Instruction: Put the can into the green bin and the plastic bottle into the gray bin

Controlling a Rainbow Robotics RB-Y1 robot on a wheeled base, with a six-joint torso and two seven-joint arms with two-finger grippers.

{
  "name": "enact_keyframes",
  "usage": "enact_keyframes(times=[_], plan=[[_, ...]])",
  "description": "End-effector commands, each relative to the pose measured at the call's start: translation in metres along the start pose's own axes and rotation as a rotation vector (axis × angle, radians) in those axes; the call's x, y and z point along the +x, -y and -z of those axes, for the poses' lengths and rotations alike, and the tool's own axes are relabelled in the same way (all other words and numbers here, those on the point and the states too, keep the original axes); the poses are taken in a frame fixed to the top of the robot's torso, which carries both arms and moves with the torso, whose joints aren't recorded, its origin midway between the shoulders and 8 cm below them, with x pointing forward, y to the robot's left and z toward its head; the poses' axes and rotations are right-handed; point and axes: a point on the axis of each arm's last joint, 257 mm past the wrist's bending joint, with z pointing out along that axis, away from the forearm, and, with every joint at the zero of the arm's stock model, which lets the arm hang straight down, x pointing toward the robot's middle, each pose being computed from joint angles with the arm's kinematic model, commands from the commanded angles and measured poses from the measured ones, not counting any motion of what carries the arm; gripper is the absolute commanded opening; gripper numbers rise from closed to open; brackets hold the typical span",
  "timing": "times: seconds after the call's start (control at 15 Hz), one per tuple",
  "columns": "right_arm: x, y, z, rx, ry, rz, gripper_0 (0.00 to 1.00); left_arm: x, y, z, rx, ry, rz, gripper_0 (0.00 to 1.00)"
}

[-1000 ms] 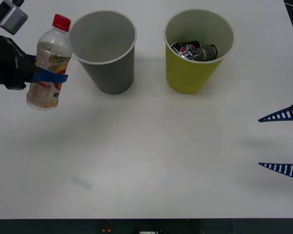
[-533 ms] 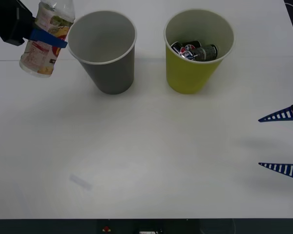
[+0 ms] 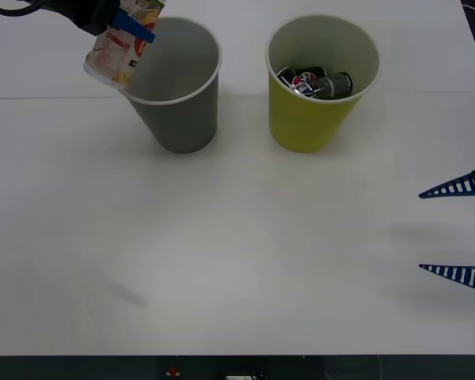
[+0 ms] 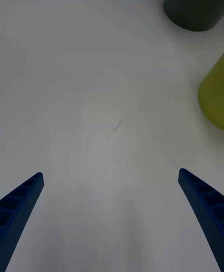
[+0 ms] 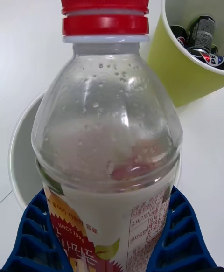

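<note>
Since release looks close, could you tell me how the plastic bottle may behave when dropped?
Held by the left gripper, the plastic bottle looks empty, so probably fairly light. Its round body may roll or lie sideways inside the gray bin.

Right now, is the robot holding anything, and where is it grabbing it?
Yes. The left gripper holds the plastic bottle around its labelled middle. The right gripper is open and holds nothing.
</note>
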Motion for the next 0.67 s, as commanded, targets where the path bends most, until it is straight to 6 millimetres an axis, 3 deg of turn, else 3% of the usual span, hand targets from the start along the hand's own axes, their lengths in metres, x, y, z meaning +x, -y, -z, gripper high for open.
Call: enact_keyframes(times=[0.07,0.33,0.4,0.47,0.53,0.6,0.67], plan=[[0.0,0.0,0.0,0.0,0.0,0.0,1.0,-0.015,-0.001,-0.018,-0.024,-0.006,-0.002,0.0],[0.0,0.0,0.0,0.0,0.0,0.0,1.0,-0.028,-0.001,-0.034,-0.04,-0.001,0.008,0.0],[0.0,0.0,0.0,0.0,0.0,0.0,1.0,-0.029,-0.002,-0.034,-0.043,0.001,0.006,0.08],[0.0,0.0,0.0,0.0,0.0,0.0,1.0,-0.029,-0.002,-0.035,-0.042,-0.001,0.007,0.36],[0.0,0.0,0.0,0.0,0.0,0.0,1.0,-0.028,-0.002,-0.035,-0.043,-0.003,-0.001,0.94],[0.0,0.0,0.0,0.0,0.0,0.0,1.0,-0.028,-0.002,-0.034,-0.044,-0.001,-0.004,1.0],[0.0,0.0,0.0,0.0,0.0,0.0,1.0,-0.028,-0.002,-0.034,-0.044,-0.002,-0.024,1.0]])
